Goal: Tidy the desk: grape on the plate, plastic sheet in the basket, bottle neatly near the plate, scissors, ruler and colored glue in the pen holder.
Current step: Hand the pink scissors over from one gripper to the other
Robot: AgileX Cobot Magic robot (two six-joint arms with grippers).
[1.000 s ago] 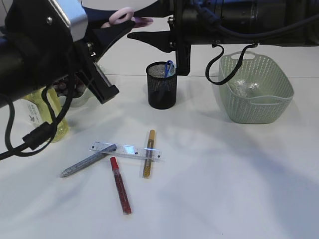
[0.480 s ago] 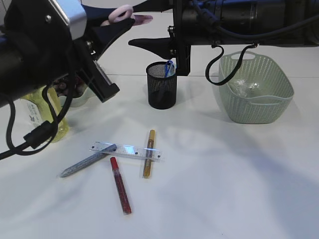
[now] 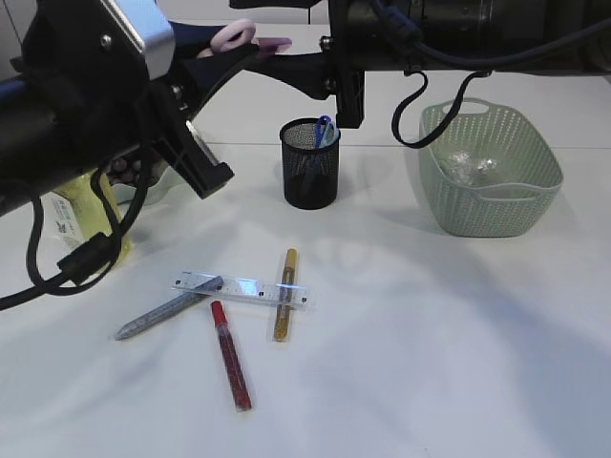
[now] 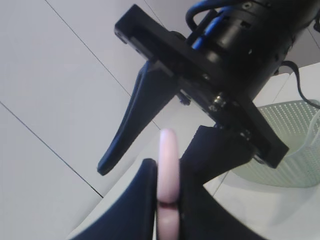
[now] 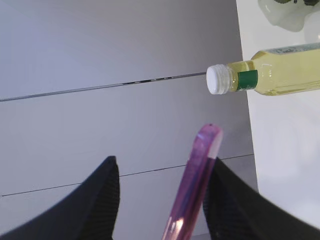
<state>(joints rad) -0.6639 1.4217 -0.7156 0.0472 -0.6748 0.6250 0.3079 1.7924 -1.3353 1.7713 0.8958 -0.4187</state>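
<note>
The scissors [image 3: 239,38], with pink handles and a purple blade sheath, hang high above the table with my left gripper [image 4: 168,172] shut on a pink handle [image 4: 168,150]. My right gripper [image 5: 162,192] is open around the purple sheath [image 5: 197,185]; the sheath lies next to one finger and well apart from the other. On the table lie a clear ruler [image 3: 241,289] and silver [image 3: 167,308], red [image 3: 230,355] and gold [image 3: 284,294] glue tubes. Behind them stands the black mesh pen holder [image 3: 310,164]. The yellow bottle [image 5: 270,75] stands at the left, by the plate [image 5: 287,12].
A pale green basket [image 3: 489,170] at the right rear holds a crumpled plastic sheet [image 3: 468,167]. Blue-handled scissors stand in the pen holder. My left arm hides most of the bottle and plate in the exterior view.
My right gripper's jaws have spread apart around the scissors' sheath and risen a little. The left gripper keeps its hold on the handle and has shifted slightly right.
</note>
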